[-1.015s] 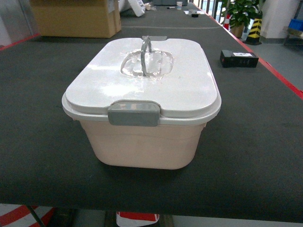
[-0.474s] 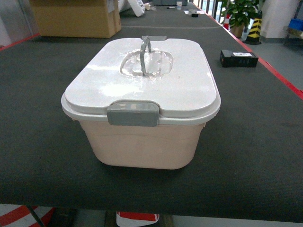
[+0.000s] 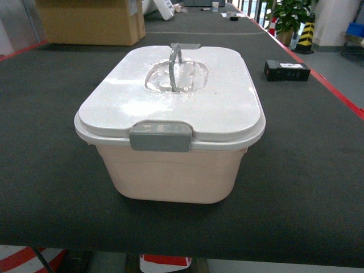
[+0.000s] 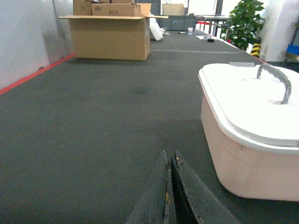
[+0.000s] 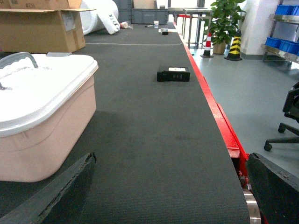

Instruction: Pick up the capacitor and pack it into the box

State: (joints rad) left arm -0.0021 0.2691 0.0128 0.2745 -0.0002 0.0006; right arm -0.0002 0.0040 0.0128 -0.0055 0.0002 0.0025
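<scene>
At the far left of the desk (image 3: 51, 170) stands a brown carton (image 3: 91, 21), well beyond everything else. Nearer, in the left wrist view, the left gripper (image 4: 169, 161) has its two dark fingers (image 4: 161, 196) pressed together with only a thin slit between them, their tips low over bare dark matting, just left of the box and holding nothing.

The box (image 3: 170, 170) sits in the middle of the desk, close to the near edge. Its long axis runs near to far, a short end facing me. The white lid (image 3: 170, 108) is on, the grey latch (image 3: 160, 137) is down over the near rim, and the grey handle (image 3: 174, 65) stands upright from the clear recess in the lid.

The capacitor is not visible in any view.

To the right, the right gripper (image 5: 168, 196) stands wide, one finger beside the box and the other out over the red desk edge, nothing between them. Farther right and back lies a small black case (image 3: 286, 70), well apart from the box.
</scene>
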